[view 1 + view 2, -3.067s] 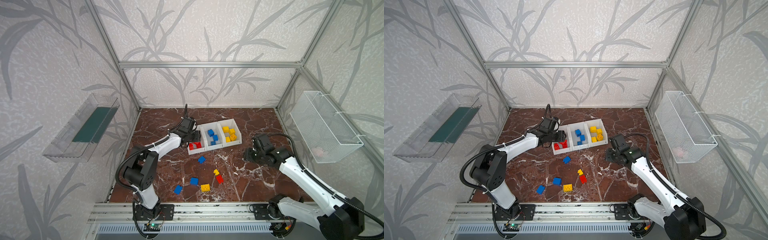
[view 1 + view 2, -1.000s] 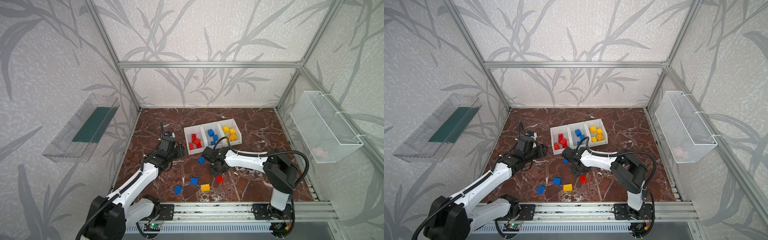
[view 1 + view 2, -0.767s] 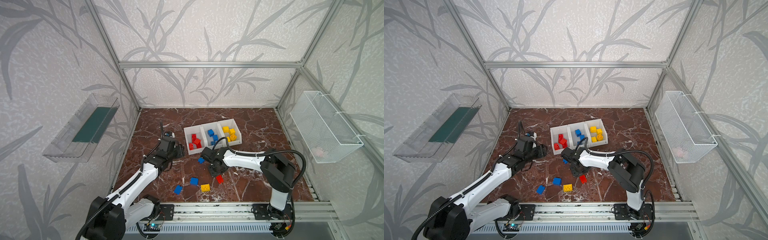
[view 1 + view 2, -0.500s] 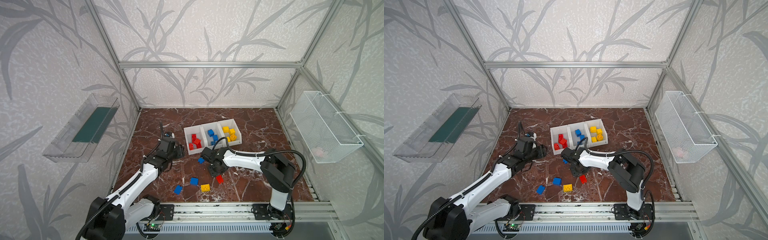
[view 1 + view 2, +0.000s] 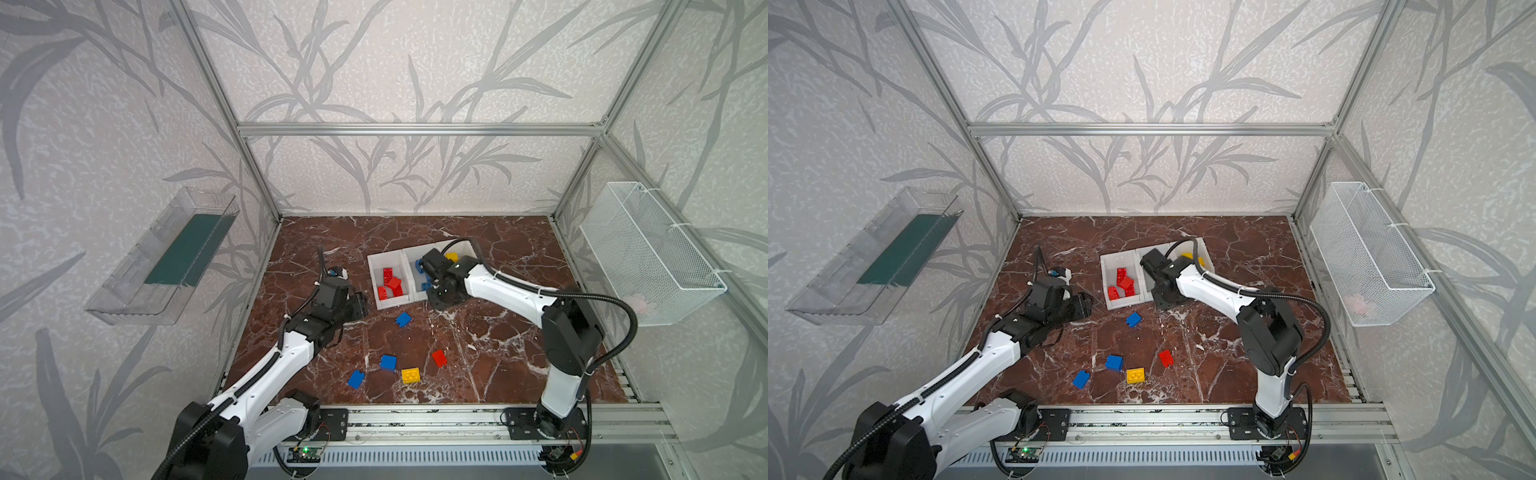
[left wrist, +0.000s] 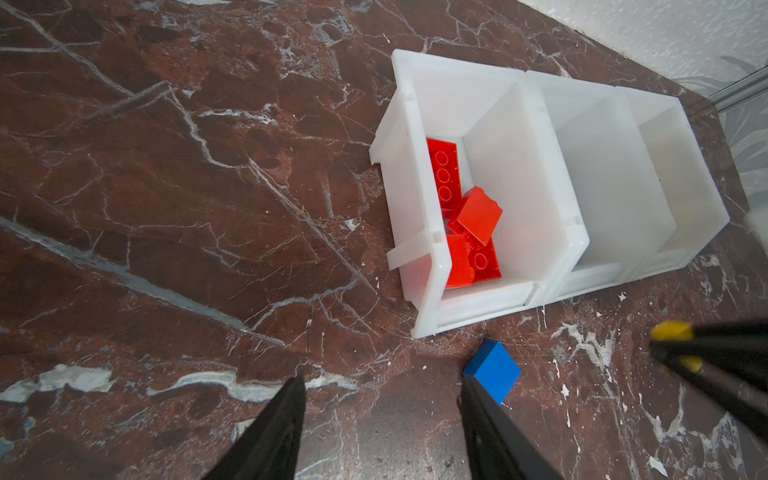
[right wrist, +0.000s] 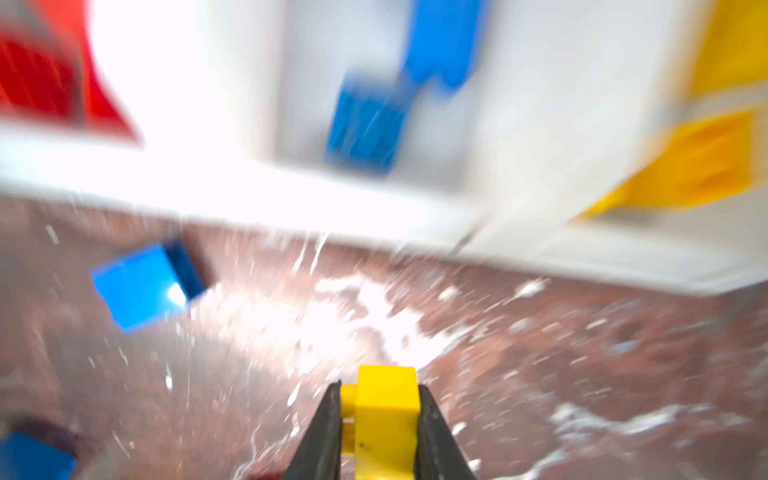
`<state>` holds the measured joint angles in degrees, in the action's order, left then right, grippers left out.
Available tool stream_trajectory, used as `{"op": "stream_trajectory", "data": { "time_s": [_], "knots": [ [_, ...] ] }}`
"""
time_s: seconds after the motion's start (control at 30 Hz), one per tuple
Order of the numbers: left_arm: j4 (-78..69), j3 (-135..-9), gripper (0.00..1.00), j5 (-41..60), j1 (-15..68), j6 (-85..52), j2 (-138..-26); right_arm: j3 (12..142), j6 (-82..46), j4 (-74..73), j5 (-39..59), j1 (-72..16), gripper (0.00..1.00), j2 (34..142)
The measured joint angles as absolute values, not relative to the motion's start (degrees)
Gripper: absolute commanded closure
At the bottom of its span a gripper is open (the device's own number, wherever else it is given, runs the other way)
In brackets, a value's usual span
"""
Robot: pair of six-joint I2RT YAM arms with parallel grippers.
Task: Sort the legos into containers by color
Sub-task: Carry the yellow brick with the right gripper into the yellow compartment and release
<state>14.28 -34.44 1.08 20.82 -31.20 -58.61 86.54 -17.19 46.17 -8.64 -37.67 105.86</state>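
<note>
Three white bins stand side by side at the back: the red bin [image 5: 376, 266] with red legos [image 6: 478, 216], the blue bin [image 5: 411, 255] and the yellow bin [image 5: 465, 248]. My right gripper [image 7: 379, 386] is shut on a small yellow lego [image 7: 386, 411], just in front of the bins [image 5: 440, 296]. My left gripper [image 6: 382, 380] is open and empty over bare floor left of the red bin [image 5: 357, 305]. A blue lego [image 6: 492, 370] lies beside one of its fingertips. Loose on the floor are two more blue legos [image 5: 388, 362] [image 5: 356, 379], a yellow lego [image 5: 410, 375] and a red lego [image 5: 439, 358].
A wire basket [image 5: 648, 257] hangs on the right wall and a clear tray [image 5: 166, 257] on the left wall. An aluminium rail [image 5: 415, 419] runs along the front edge. The right arm's forearm [image 5: 507, 291] slants over the floor right of the bins.
My right gripper has closed on the small yellow lego beside the red one and carried it back toward the bins. The left arm has drawn back from over the red bin.
</note>
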Motion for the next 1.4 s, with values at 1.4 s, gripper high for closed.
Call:
{"op": "stream_trajectory", "data": {
  "time_s": [1.4],
  "knots": [
    [15.9, -32.1, 0.38, 1.7, 20.8, -32.8, -54.9, 101.1, -13.8, 50.3, -3.9, -23.6, 0.45, 116.0]
  ]
}}
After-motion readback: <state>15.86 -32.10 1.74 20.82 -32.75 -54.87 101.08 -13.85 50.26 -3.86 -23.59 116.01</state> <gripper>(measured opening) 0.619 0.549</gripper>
